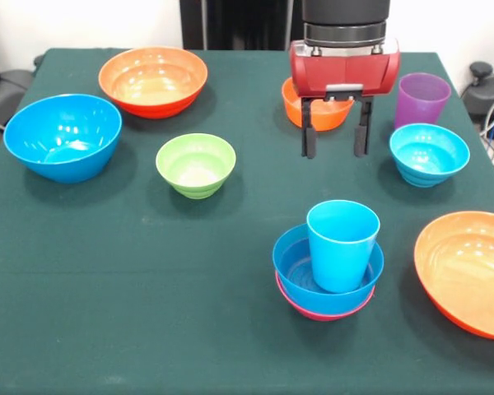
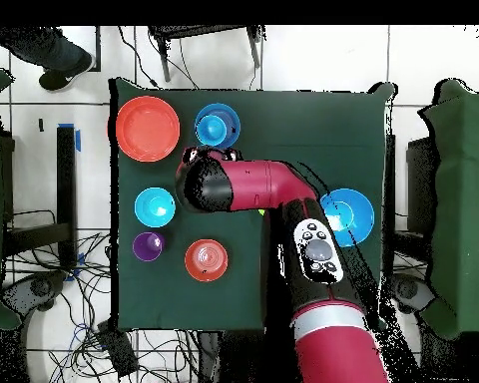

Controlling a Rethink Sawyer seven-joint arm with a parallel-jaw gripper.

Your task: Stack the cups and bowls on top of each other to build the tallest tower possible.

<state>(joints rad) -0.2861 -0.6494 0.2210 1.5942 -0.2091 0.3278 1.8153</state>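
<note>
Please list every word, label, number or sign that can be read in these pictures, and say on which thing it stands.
None can be read. The bowls, the cups and the green table cloth carry no print. The gripper housing shows no legible label. The arm's round button panel has marks too small to read.

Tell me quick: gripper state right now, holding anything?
Gripper: open, jaws spread and empty, hanging above the table in front of the small orange bowl.
</note>
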